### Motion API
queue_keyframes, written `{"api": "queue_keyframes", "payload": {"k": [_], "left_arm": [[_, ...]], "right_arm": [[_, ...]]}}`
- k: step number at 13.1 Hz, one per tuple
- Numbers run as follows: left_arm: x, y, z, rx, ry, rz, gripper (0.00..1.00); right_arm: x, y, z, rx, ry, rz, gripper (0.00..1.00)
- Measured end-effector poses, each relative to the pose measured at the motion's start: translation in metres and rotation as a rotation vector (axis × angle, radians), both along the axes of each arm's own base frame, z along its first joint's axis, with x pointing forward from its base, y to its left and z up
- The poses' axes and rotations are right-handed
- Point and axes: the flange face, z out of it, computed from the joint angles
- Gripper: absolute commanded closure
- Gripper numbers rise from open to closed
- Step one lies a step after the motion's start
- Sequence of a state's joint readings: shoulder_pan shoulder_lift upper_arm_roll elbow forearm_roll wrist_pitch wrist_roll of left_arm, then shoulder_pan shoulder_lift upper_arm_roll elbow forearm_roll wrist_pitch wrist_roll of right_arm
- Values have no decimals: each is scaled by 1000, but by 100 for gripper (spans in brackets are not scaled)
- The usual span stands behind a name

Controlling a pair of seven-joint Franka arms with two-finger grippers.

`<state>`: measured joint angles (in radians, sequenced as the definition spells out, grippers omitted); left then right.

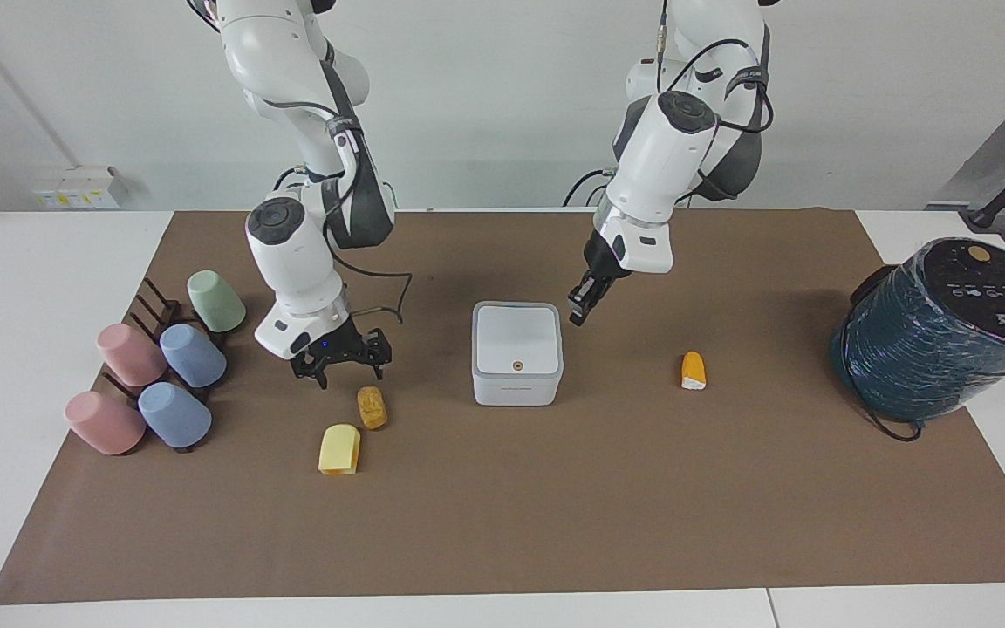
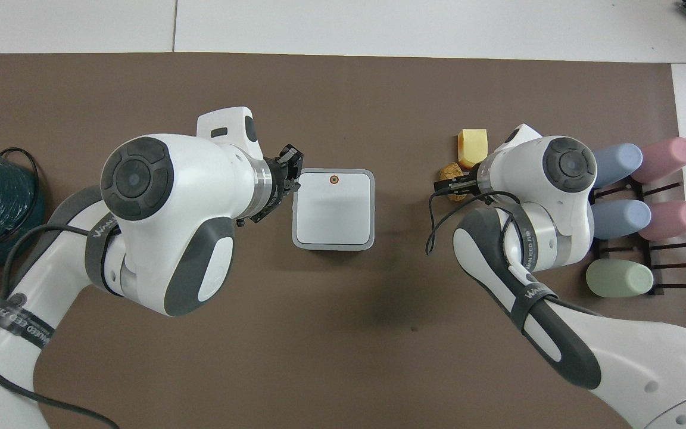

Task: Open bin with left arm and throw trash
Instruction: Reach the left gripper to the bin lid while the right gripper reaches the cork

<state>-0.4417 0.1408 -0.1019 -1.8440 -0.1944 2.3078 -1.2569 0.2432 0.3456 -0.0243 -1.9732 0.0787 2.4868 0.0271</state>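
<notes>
- Desk, brown mat.
- Teal wrapped cylinder at the left arm's end.
- White bin mid-mat, lid down.
- Left end effector at the bin's 2 o'clock corner in the facing view; shut.
- Right end effector spread wide, empty, above the brown lump.
- Yellow piece at the lump's 7 o'clock; orange piece lies apart.

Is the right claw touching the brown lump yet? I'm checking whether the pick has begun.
Apart. The facing view shows the right claw open above the brown lump, with bare mat between its tips and the lump.
</notes>
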Motion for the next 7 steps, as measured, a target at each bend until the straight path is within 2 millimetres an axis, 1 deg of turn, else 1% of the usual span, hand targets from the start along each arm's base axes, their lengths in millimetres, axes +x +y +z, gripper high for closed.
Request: {"api": "queue_keyframes", "payload": {"k": [1,2,3,4,5,7], "left_arm": [[-1,-5,-2,-5,-6,-2,100],[-1,-10,-6,-8,-9,-5,100],[-1,-16,-13,-10,-9,-10,100],[-1,-21,-21,-12,-7,-11,100],[0,-27,-32,-13,-6,-10,100],[0,-36,-46,-16,-6,-12,100]], "right_arm": [[0,0,-9,-3,4,6,5],[0,1,-15,-7,9,23,29],[0,2,-18,-11,12,41,55],[0,3,-19,-12,11,54,84],[0,4,-18,-13,9,62,100],[0,8,-17,-12,7,67,100]]}}
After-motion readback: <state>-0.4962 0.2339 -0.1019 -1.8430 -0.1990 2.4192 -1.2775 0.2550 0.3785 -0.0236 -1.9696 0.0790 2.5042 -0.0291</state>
